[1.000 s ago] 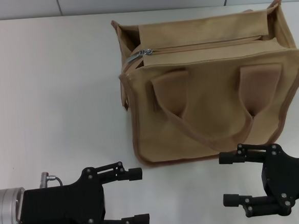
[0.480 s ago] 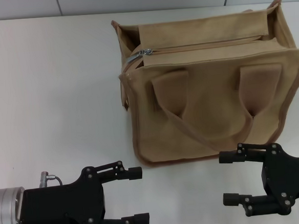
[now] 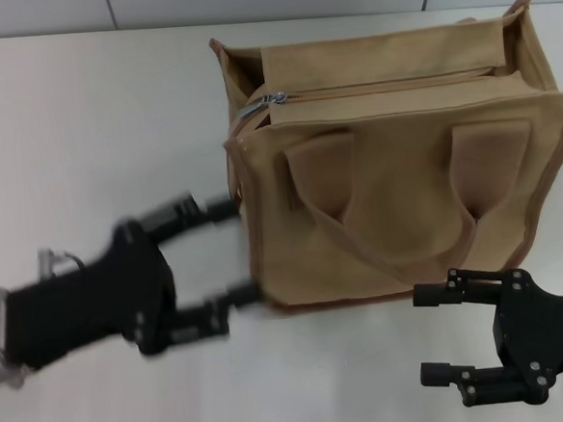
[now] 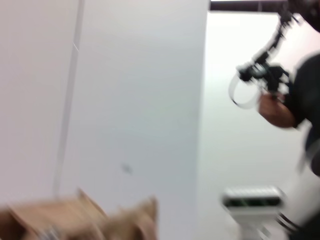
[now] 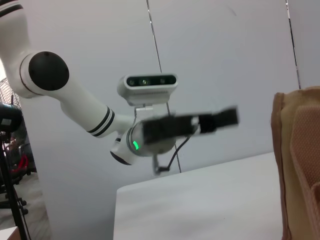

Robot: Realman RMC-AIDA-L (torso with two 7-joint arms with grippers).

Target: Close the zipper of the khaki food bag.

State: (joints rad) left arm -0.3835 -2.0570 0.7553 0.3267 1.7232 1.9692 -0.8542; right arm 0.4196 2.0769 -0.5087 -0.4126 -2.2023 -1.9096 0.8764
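A: Where does the large boxy tan canvas bag with looped handles and brown piping sit relative to the arms?

B: Just ahead of both. The black left gripper has its two fingers spread apart, holding nothing, with the fingertips right at the bag's near left corner; whether they touch the canvas I cannot tell. The black right gripper hangs low beside the robot, also spread and empty, with the bag's front panel just beyond it.

A: And the zipper?

B: The khaki zipper tape with its small silver slider and pull tab runs along the top. The slider sits at the end of the line beyond the left gripper, up and past its fingertips.

A: How would you expect it to handle?

B: The canvas looks soft and probably light, so the bag would likely slide or buckle if the slider were pulled alone. I would judge one gripper should brace the bag's corner or top edge while the other pinches the pull tab. That tab is small, smooth metal, so a slip seems likely unless the pads close squarely on it.

A: The surface and room?

B: A plain white tabletop, smooth-looking, offering little friction. Pale wall panels with dark seams stand behind. The left wrist view catches a person farther off in the room.
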